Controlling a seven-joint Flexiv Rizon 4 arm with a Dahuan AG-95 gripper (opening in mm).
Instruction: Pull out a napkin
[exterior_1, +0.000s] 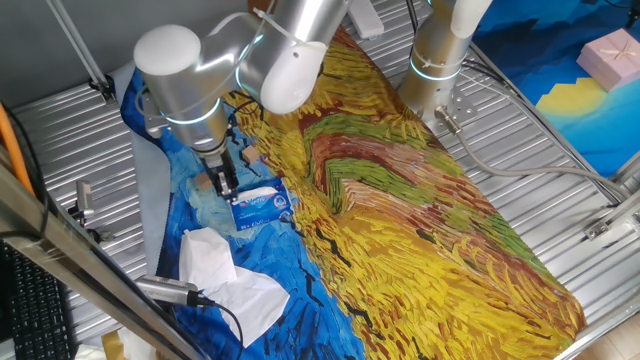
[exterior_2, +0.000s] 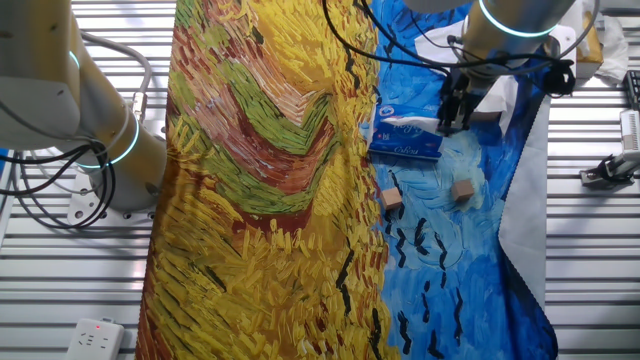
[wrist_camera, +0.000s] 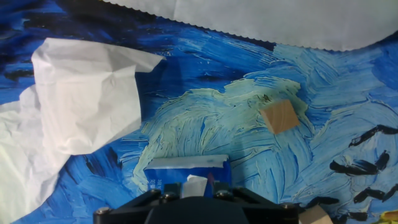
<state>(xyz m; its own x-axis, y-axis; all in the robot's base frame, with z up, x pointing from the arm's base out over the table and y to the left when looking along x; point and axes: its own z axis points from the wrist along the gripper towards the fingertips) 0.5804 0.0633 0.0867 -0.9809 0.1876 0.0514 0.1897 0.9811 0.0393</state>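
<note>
The blue-and-white tissue pack (exterior_1: 263, 205) lies on the blue part of the painted cloth; it also shows in the other fixed view (exterior_2: 405, 137) and at the bottom of the hand view (wrist_camera: 186, 169). A small white tip of the napkin (wrist_camera: 195, 182) sticks up out of the pack's slot. My gripper (exterior_1: 226, 186) (exterior_2: 455, 112) (wrist_camera: 198, 186) stands straight down on the pack. Its fingers are close together on either side of that tip and appear shut on it. The black hand body hides most of the fingers in the hand view.
A big white tissue wad (exterior_1: 225, 275) (wrist_camera: 81, 106) lies beside the pack. Two small wooden blocks (exterior_2: 391, 200) (exterior_2: 462, 190) lie on the cloth nearby; both show in the hand view (wrist_camera: 280, 116). A second arm's base (exterior_1: 440, 60) stands at the cloth's far edge. A pink box (exterior_1: 612, 55) sits far off.
</note>
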